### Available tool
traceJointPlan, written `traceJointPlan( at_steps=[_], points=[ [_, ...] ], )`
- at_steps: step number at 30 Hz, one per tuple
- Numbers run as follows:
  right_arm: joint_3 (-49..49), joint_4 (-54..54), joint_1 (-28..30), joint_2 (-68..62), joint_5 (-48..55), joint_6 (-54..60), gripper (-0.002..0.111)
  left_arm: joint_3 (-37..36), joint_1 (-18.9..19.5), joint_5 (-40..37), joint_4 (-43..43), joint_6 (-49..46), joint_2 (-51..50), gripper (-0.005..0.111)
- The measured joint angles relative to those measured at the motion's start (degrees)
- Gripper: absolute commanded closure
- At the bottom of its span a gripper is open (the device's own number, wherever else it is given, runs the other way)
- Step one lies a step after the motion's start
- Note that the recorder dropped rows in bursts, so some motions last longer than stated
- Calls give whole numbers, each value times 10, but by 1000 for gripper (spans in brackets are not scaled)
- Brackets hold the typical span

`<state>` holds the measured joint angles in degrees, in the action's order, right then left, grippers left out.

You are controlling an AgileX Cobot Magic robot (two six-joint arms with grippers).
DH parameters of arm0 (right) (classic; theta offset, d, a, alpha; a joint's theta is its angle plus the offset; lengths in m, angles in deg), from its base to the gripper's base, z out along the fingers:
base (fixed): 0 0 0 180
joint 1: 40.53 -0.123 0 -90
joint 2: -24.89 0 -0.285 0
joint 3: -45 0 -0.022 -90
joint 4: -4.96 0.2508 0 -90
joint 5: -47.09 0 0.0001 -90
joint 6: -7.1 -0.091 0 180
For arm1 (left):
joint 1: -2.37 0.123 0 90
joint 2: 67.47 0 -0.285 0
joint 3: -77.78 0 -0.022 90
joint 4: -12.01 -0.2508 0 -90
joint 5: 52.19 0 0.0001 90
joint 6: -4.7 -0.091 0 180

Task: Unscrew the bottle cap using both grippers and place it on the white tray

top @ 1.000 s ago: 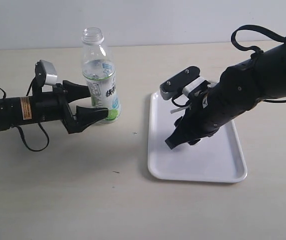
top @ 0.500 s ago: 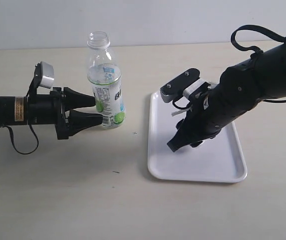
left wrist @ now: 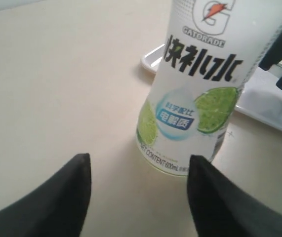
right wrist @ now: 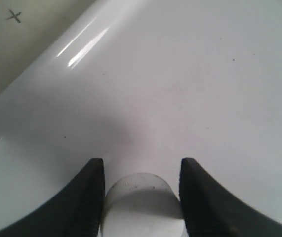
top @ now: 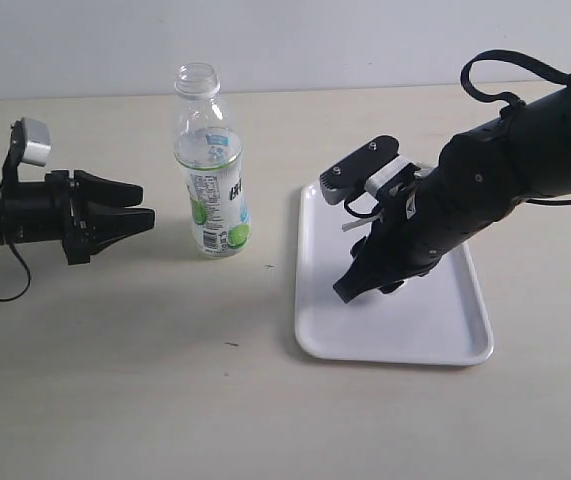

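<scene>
Bottle cap (right wrist: pixel 141 200) in right tool (right wrist: pixel 141 165), white tray (top: pixel 445 325), beige table (top: pixel 145 390), pale wall (top: pixel 365 40)

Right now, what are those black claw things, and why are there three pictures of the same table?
Those are a robot's two arms, each ending in a claw called a gripper. The wide picture comes from a camera watching the whole pale table. The other two come from small cameras riding on each wrist, looking out between the claw's fingers. A clear plastic bottle with a green-and-white lime label stands upright on the table, its mouth uncovered. The left gripper is open beside it, not touching it, and holds nothing. The right gripper reaches down over a flat white rectangular plastic tray and pinches a small round white plastic cap between its fingers.
</scene>
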<state>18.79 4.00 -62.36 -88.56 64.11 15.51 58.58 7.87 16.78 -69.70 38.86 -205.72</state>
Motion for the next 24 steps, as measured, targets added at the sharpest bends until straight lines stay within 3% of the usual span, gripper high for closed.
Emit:
traceJointPlan(
  at_steps=[6,12,19,24],
  points=[
    [0,0,0,0,0,0,108,0,1,0,3,5,5,67],
    [0,0,0,-1,4,0,108,0,1,1,-9,7,16,106],
    [0,0,0,-4,8,0,108,0,1,1,-22,7,22,107],
    [0,0,0,-4,19,0,94,0,1,1,-23,14,22,107]
  ],
)
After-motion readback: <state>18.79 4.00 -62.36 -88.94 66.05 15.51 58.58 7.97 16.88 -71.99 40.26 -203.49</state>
